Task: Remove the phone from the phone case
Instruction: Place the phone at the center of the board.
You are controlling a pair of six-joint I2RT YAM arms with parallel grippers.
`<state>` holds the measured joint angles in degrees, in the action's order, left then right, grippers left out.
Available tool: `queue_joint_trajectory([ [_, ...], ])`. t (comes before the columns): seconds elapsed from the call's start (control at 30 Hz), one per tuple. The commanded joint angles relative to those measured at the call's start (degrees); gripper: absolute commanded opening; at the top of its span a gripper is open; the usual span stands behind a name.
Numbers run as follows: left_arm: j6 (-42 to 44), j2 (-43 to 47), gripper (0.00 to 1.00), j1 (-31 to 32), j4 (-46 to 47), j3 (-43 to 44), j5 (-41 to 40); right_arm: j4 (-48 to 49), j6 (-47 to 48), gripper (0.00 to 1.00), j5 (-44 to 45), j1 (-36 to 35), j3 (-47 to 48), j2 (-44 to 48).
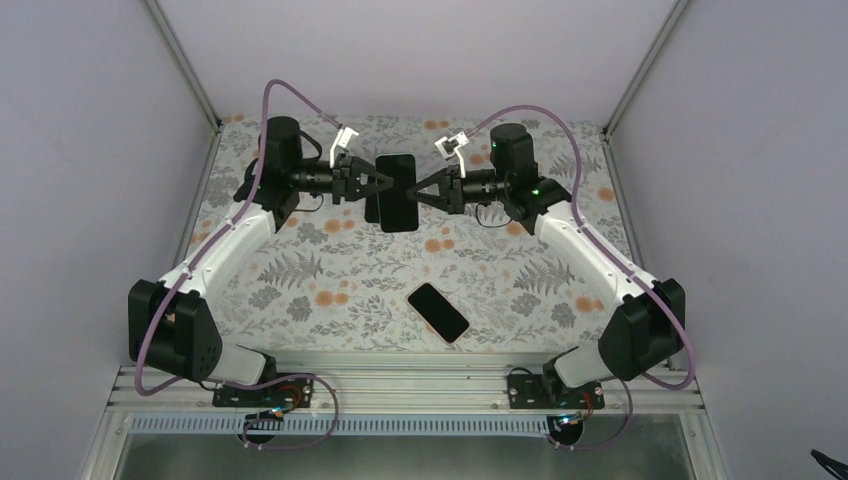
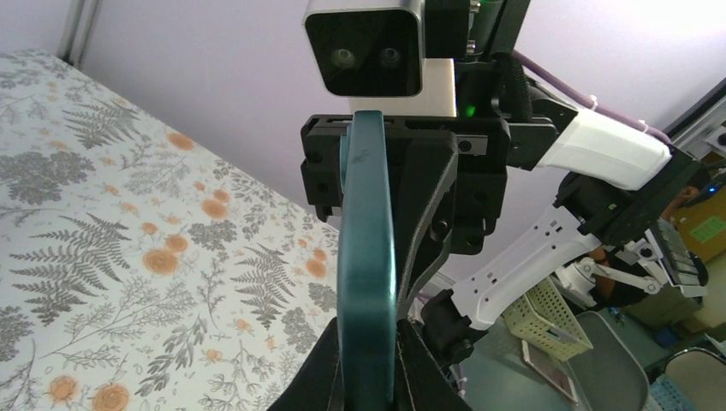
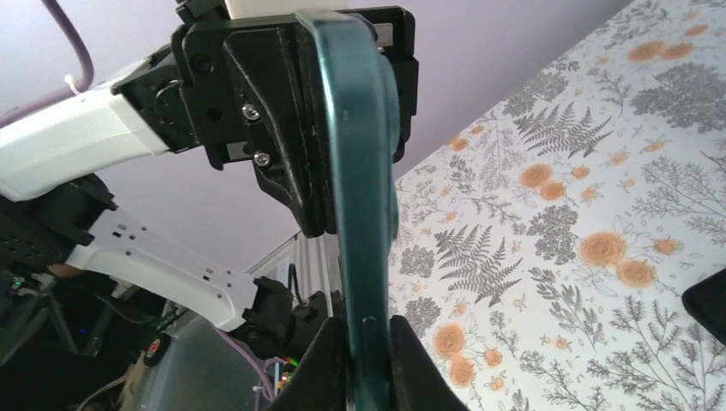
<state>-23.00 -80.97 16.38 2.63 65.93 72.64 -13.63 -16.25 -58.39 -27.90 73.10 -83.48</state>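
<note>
Left hand (image 1: 384, 187) and right hand (image 1: 416, 192) grip the case (image 1: 398, 172) between them.
Both are pinched tight on its opposite edges, above the desk (image 1: 330, 270); a phone (image 1: 438, 312) lies flat nearer the bases.

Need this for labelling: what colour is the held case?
The phone case is dark teal, clearest in right wrist view.

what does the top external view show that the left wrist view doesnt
Only top external: a phone lying flat near the arm bases, and the broad dark face of the held case. Only left wrist: the case's teal edge, the right wrist camera facing it, and a basket beyond the table. Both: the floral tablecloth, and the case gripped in the air between left hand and right hand.
</note>
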Motion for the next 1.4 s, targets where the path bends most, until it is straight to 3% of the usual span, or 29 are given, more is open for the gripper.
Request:
queue_joint_trajectory([
  [0.0,2.0,-0.9,0.02,0.5,0.2,2.8,-0.4,1.7,-0.8,0.04,-1.9,0.4,-0.4,-1.1],
  [0.07,2.2,-1.2,0.05,0.5,-0.2,2.7,-1.1,1.9,-0.9,0.03,-2.0,0.4,-0.2,-1.2],
  [0.27,5.2,-1.3,0.64,0.5,-3.3,3.3,-5.0,2.0,-1.8,0.03,-2.3,2.4,-0.4,-2.5],
  [0.4,6.3,-1.1,0.82,0.2,-4.5,3.6,-6.6,2.2,-2.5,0.03,-2.8,4.9,-0.8,-4.1],
  [0.73,7.7,-1.2,0.97,-1.6,-5.6,2.1,-12.0,-1.7,0.1,0.04,-2.6,9.4,1.1,-13.9],
  [1.37,6.2,-7.5,0.99,-1.7,-6.6,5.9,-13.4,-16.4,0.9,0.04,-5.9,15.4,19.0,-38.2],
])
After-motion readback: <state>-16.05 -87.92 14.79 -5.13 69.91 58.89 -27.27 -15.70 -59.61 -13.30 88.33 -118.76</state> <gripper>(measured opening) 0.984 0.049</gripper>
